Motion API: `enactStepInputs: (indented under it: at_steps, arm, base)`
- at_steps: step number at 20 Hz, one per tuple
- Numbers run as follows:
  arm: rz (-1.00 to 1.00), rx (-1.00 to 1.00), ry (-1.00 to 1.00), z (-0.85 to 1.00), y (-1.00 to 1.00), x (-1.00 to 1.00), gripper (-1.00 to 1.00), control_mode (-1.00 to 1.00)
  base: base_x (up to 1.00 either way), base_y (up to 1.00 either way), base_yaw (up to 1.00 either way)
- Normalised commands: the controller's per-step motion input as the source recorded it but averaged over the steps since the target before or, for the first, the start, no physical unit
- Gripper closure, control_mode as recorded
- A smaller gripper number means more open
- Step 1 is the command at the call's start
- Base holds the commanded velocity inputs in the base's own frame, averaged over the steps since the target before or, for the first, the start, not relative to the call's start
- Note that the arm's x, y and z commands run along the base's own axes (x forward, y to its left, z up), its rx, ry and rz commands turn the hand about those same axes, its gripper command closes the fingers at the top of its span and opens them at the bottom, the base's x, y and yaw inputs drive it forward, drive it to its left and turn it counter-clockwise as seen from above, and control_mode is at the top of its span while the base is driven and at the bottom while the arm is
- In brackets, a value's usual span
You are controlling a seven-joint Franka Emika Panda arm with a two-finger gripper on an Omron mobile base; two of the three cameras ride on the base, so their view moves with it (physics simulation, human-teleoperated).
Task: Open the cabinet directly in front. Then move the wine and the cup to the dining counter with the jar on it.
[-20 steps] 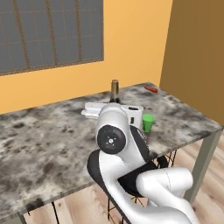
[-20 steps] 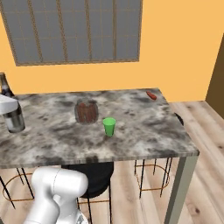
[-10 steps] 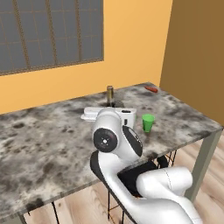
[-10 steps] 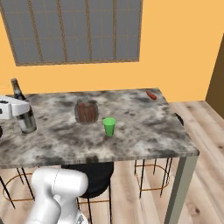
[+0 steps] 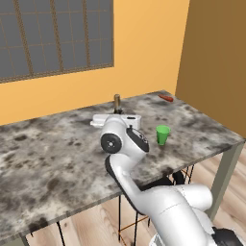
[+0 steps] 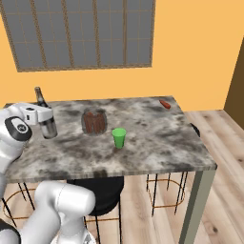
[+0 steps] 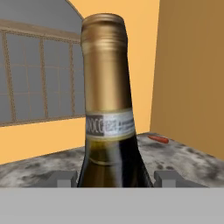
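Upright at the long mottled grey-brown stone dining counter (image 6: 157, 138), toward its left end in the right base view, the tall dark olive glass wine bottle with tan foil neck and pale label (image 7: 109, 127) sits between the two fingers of the white arm's gripper (image 7: 113, 179). In the hand view the dark fingertips (image 7: 61, 179) flank the bottle's shoulder on either side, so the jaws look clamped on the wine, taken at the body just below the neck; whether its base rests on the slab I cannot tell from these views. In the right base view the wine's neck (image 6: 40, 96) rises behind the hand. The small bright green tapered plastic cup (image 6: 119, 138) stands on the counter nearer the front edge, well apart from the bottle, with the squat round clear jar of dark reddish-brown contents (image 6: 94, 122) just behind and left of it. A small red object (image 6: 165, 103) lies toward the far right corner. The bottle is likely heavy, rigid, smooth and breakable, and top-heavy when tilted, so a hold on the broad body is safer than one on the slippery foil neck. The cup should be light and stiff but easy to tip; pinching its wall near the rim seems best.
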Motion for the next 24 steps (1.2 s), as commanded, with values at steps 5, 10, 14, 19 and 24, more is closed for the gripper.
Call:
enactStepInputs:
  at_steps: [5, 10, 14, 19, 24]
  arm:
    - [-0.01, 0.0, 0.0, -0.34, 0.0, 0.44, 1.0, -1.0]
    - [0.0, 0.0, 0.0, -0.31, 0.0, 0.16, 1.0, -1.0]
    - [0.0, 0.0, 0.02, -0.21, 0.0, 0.06, 1.0, -1.0]
    - [0.0, 0.0, 0.08, -0.19, 0.0, 0.08, 1.0, -1.0]
    - [0.0, 0.01, 0.06, -0.09, 0.0, 0.07, 1.0, -1.0]
  base:
    - [0.0, 0.0, 0.0]
    - [0.0, 0.0, 0.0]
    - [0.0, 0.0, 0.0]
    - [0.0, 0.0, 0.0]
    - [0.0, 0.0, 0.0]
